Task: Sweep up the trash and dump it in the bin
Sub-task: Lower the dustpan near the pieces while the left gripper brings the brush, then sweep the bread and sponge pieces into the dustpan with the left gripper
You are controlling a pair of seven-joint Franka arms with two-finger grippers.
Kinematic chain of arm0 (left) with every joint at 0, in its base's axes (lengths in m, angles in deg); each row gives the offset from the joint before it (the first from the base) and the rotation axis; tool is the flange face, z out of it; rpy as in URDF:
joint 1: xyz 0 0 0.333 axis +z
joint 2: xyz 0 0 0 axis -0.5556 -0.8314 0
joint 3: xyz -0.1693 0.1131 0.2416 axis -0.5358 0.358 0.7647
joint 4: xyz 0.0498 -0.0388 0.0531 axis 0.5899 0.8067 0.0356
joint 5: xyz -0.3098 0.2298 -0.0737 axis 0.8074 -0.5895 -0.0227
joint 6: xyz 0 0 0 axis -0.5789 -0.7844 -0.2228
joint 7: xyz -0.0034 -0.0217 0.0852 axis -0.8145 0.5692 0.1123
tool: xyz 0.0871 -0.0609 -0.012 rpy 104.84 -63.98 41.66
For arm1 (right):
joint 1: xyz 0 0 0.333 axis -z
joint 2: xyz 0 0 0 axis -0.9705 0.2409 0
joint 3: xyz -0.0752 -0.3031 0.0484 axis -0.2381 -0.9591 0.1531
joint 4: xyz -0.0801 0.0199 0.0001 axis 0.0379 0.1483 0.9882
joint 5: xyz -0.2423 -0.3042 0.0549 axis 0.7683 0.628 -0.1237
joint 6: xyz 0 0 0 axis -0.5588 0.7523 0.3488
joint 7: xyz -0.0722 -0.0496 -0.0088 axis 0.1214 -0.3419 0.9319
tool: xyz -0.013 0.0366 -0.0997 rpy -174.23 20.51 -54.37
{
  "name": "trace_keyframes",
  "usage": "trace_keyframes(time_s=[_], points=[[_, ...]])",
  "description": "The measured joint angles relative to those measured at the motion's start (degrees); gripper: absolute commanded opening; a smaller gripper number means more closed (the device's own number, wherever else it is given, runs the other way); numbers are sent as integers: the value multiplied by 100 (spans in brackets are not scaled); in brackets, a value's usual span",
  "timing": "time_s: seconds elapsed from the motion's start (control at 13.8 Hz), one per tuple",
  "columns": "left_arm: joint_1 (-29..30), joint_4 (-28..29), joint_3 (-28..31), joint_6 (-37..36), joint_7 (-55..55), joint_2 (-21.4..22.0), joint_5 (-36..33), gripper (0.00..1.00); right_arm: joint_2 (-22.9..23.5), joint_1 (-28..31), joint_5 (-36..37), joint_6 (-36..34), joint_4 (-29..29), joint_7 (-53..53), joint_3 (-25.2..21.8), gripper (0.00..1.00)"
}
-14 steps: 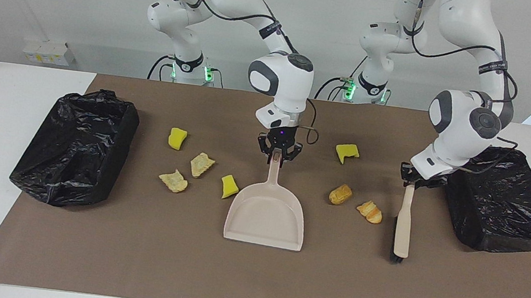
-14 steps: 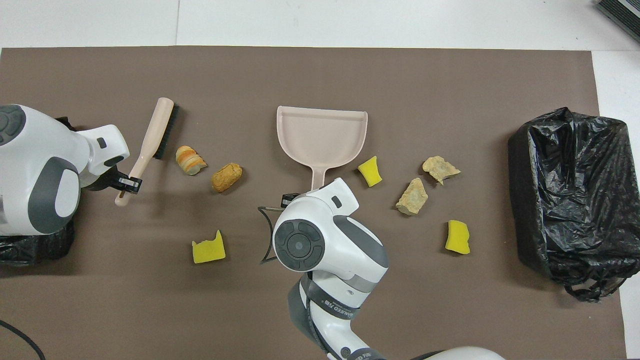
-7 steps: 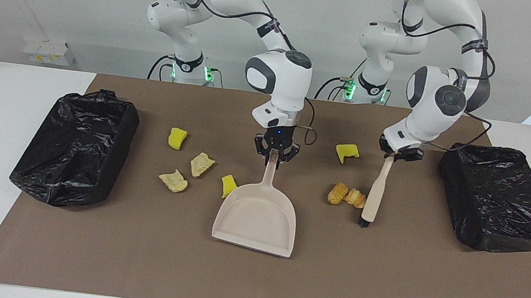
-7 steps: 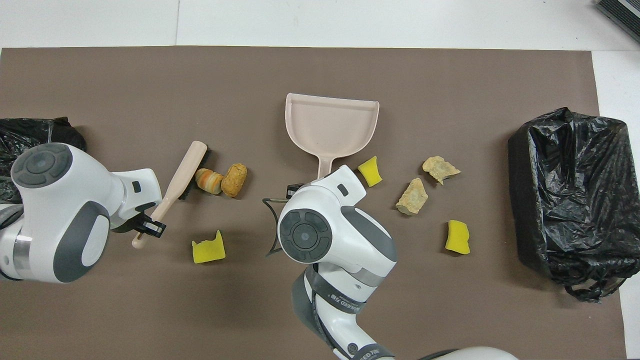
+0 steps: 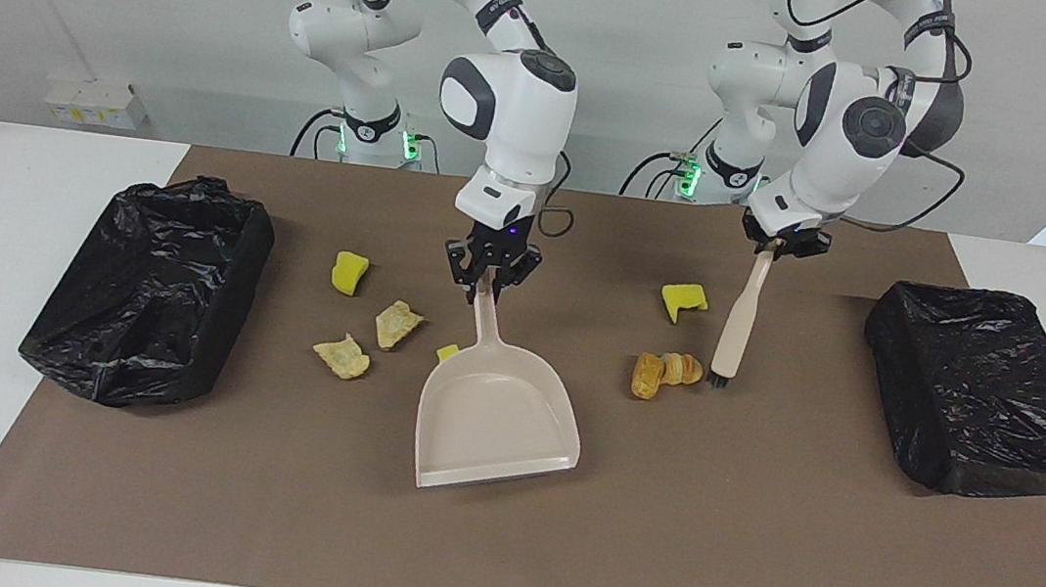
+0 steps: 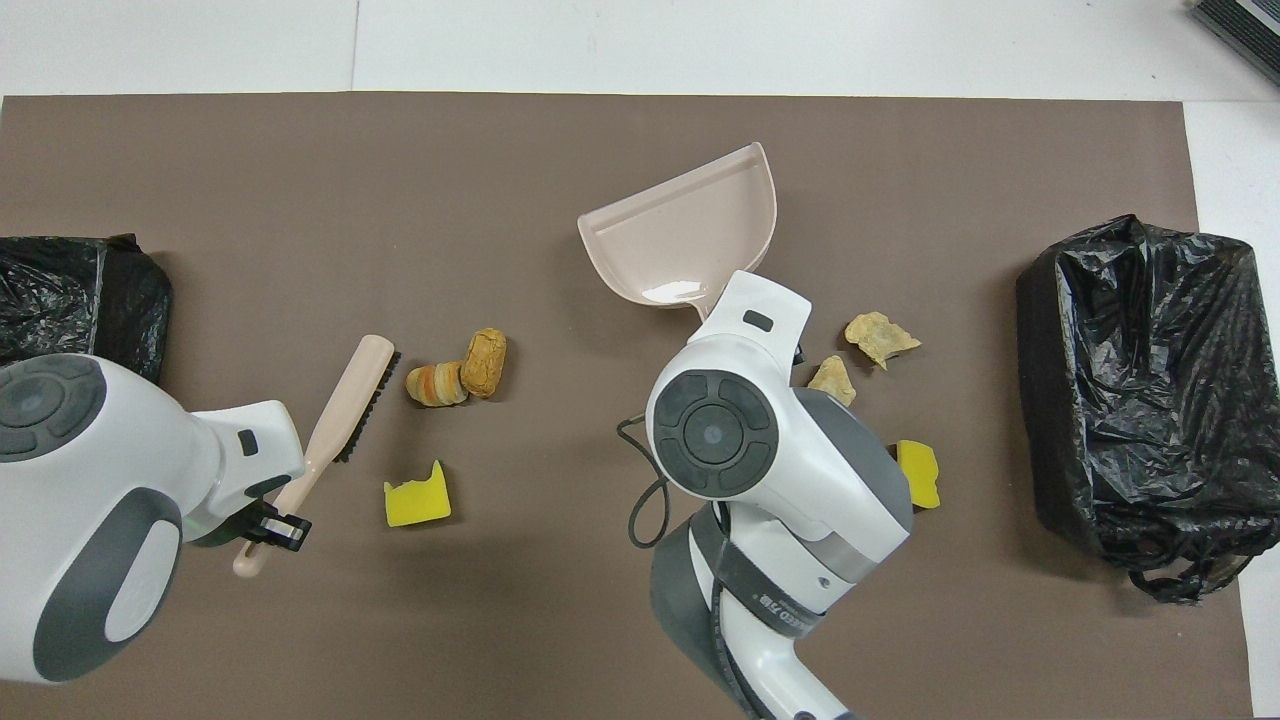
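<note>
My right gripper point(image 5: 488, 282) is shut on the handle of the beige dustpan point(image 5: 495, 413), which hangs tilted with its mouth turned toward the left arm's end. My left gripper point(image 5: 769, 250) is shut on the brush point(image 5: 733, 322), whose bristles are down beside two golden-brown trash pieces point(image 5: 662, 371) lying together. A yellow sponge point(image 5: 684, 300) lies nearer the robots than those. At the right arm's end lie another yellow sponge point(image 5: 349, 272), two tan scraps point(image 5: 397, 324) and a yellow chunk point(image 5: 448, 353) half hidden by the pan. In the overhead view the right gripper is hidden under its own wrist.
Two bins lined with black bags stand on the brown mat point(image 5: 494, 546), one bin point(image 5: 150, 285) at the right arm's end and the other bin point(image 5: 985, 390) at the left arm's end. White table shows around the mat.
The left gripper swept the brush toward the dustpan, pushing the two golden-brown pieces together. The right gripper rose and shifted toward the right arm's end, swinging the pan's mouth toward the left arm's end.
</note>
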Motion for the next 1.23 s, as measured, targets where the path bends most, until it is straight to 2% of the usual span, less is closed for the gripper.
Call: trace_keyframes(time_s=[0.36,0.58,0.8,1.02,1.23], points=[[-32,786,-55,-236,1697,689,0,0,-338,173,-212,-641,-190,2740,0,0],[-388,1154,-67,-228,3214,994,11,0,-342,429,-672,-695,-278,4798,1,0],[-953,1372,-85,-180,4631,1027,216,0,-342,670,-836,-639,-312,6415,0,0],[-1457,1705,-98,343,5995,1017,619,0,-323,798,-1257,-428,-369,7777,2,0],[-1727,1818,-101,997,7155,868,1014,0,-231,914,-1380,-363,-389,8271,0,0]])
